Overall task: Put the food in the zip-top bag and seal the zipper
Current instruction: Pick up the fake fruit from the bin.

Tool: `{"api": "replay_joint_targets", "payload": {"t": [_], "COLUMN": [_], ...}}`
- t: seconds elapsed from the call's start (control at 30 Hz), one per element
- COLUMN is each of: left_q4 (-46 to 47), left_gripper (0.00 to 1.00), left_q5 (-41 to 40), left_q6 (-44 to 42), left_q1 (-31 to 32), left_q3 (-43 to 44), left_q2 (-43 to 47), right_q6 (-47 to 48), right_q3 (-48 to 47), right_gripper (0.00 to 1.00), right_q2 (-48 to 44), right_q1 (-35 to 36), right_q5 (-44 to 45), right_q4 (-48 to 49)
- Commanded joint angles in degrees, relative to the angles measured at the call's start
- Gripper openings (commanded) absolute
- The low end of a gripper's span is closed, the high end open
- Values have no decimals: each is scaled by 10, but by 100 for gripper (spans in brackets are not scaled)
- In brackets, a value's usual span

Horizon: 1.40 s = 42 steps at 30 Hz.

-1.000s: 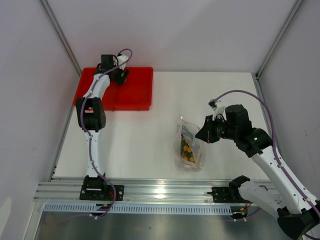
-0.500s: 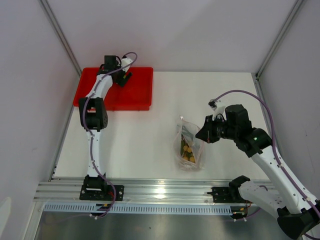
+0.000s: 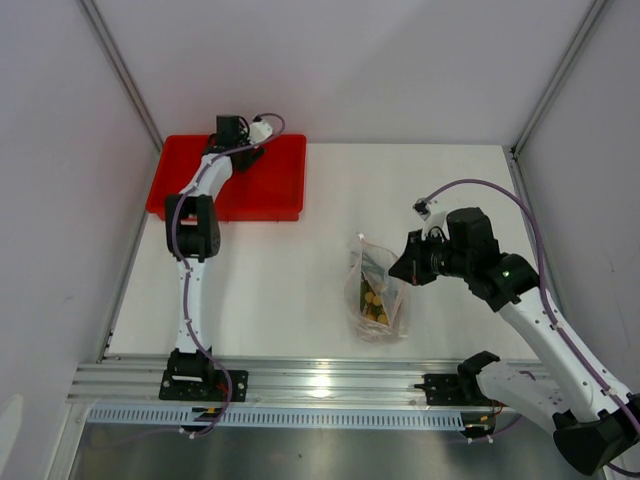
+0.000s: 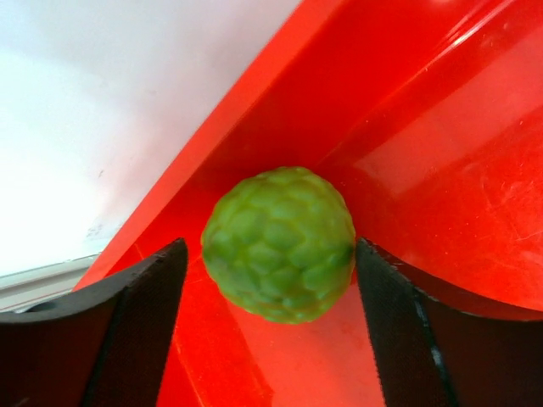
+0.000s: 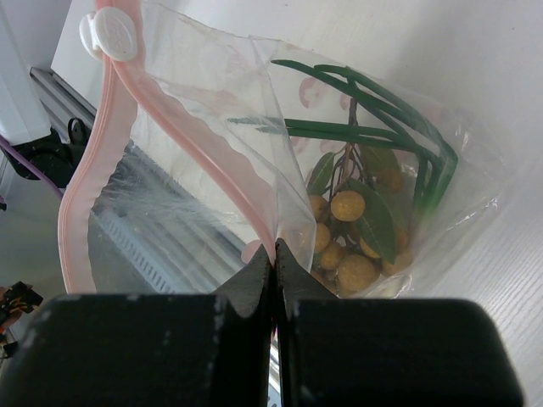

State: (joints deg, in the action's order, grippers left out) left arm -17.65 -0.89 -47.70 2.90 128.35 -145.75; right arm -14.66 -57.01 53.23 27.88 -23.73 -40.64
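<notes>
- Left claw [image 4: 270,254]: fingers apart, straddling the lime-green fruit [image 4: 278,244]. Its right finger looks to be touching the fruit or nearly so, the left finger has a gap. Not clamped.
- The fruit sits in the red tray [image 4: 441,127], tight against the tray wall, at the far-left of the bench [image 3: 280,290].
- Right claw [image 5: 274,259]: fingers together, pinching the zip-top bag [image 3: 378,292] film just below the zipper [image 5: 89,186], holding the mouth up & open. Tan fruits [image 5: 348,206] and green leaves [image 5: 373,102] are inside already.
- Step in hand, I'd say: grab the fruit. Centre it btwn the fingers before closing, else the closer finger shoves it along the wall. Close across the widest part; it's round, so an off-centre pinch prob. squirts it out. Lift straight up to clear the tray wall.
- Fruit: ball-shaped, knobbly scale pattern, matte, so decent grip. Tray: hard glossy plastic, slick, so the fruit can roll.
- Bag: thin clear crinkly film, floppy; the mouth may sag. Zipper: pinkish wavy strip w/ a white tab [image 5: 110,34] at one end.
</notes>
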Motion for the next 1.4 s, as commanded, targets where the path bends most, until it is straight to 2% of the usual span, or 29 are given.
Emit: {"api": "replay_joint_targets", "payload": {"t": [0.0, 0.07, 0.23, 0.33, 0.37, 0.83, 0.93, 0.97, 1.17, 1.37], "left_q4": [17, 4, -22, -35, -39, -58, -62, -53, -37, 31], "left_gripper": [83, 87, 88, 83, 78, 42, 20, 1, 1, 0], "left_q5": [4, 4, 30, 40, 43, 51, 48, 45, 33, 26], "left_q6": [-27, -25, -14, -14, -13, -7, -4, -1, 2, 34], "left_q1": [1, -2, -10, -14, -17, -24, -22, -21, -16, -8], "left_q3": [6, 8, 18, 22, 22, 28, 28, 23, -7, -91], "left_q2": [-2, -1, 0, 1, 2, 3, 3, 5, 20, 71], "right_q6": [12, 14, 19, 22, 22, 25, 24, 24, 22, 16], "right_q3": [1, 2, 1, -3, -4, -2, -1, -2, -4, -2], "right_gripper": [0, 0, 0, 0, 0, 0, 0, 0, 0, 0], "right_q2": [0, 1, 6, 7, 4, -6, -4, -4, -6, -13], "right_q1": [-1, -1, 1, 3, 3, 6, 9, 9, 9, 1], "right_q5": [-8, -7, -4, -1, 2, 17, 15, 15, 13, 11], "right_q4": [22, 23, 22, 21, 22, 22, 26, 28, 28, 30]}}
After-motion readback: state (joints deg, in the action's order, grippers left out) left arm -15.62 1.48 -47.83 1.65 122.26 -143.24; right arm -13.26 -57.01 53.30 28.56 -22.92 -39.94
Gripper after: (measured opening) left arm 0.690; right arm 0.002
